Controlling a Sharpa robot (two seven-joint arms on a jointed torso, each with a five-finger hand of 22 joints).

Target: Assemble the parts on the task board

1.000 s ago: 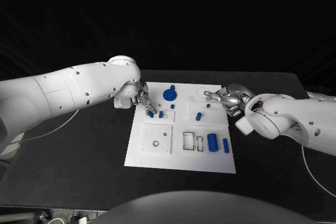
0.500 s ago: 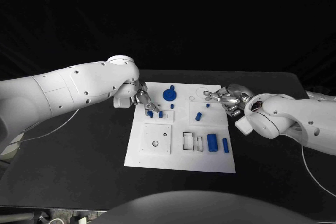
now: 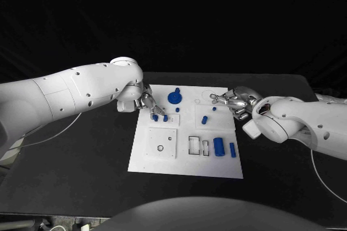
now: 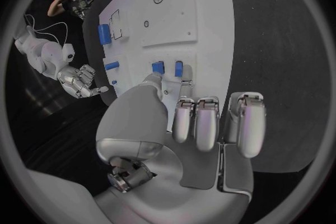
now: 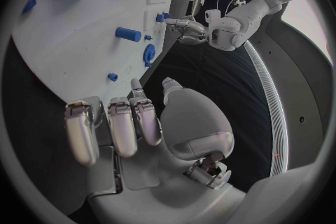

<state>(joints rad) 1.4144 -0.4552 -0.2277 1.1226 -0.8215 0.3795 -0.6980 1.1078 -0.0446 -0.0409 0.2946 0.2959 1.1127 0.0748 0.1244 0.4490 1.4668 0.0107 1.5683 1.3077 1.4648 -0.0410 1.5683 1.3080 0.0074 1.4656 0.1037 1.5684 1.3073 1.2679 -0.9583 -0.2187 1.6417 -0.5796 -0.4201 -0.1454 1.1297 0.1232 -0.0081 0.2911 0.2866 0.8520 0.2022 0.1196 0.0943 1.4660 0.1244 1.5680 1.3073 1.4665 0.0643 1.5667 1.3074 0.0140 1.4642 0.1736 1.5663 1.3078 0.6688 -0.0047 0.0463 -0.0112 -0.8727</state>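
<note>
Some blue parts (image 3: 219, 144) already sit on the white board (image 3: 186, 163). The left hand (image 3: 150, 104) touches two small pegs (image 3: 160, 118) (grip unclear). The right hand (image 3: 232, 101) hovers, fingers curled, holding nothing. Empty slots (image 3: 195, 145) remain.

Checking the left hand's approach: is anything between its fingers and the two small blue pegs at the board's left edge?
Nothing visible. The left hand has its fingers right at the two blue pegs on the task board; actual contact is unclear.
</note>
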